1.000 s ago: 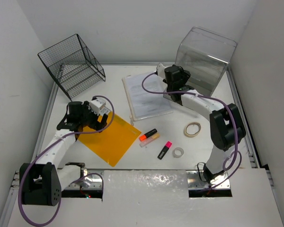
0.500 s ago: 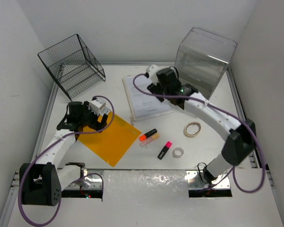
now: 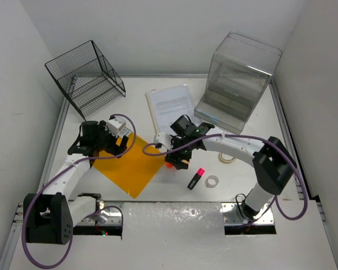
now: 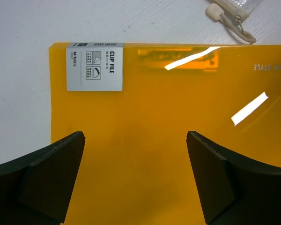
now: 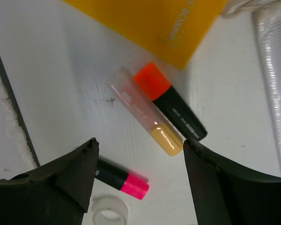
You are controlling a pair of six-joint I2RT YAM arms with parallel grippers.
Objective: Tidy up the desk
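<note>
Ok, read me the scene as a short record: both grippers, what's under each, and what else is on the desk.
left gripper: open, over the orange clip file
right gripper: open, over the orange highlighter and pale pen, side by side
near them: pink highlighter, white tape ring
far side of desk: wire rack left, clear drawer box right, papers between

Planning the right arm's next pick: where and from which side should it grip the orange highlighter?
Probably from straight above, closing across the black barrel of the orange highlighter: it lies flat. The clear pen hugs one long side, leaving little room.
</note>
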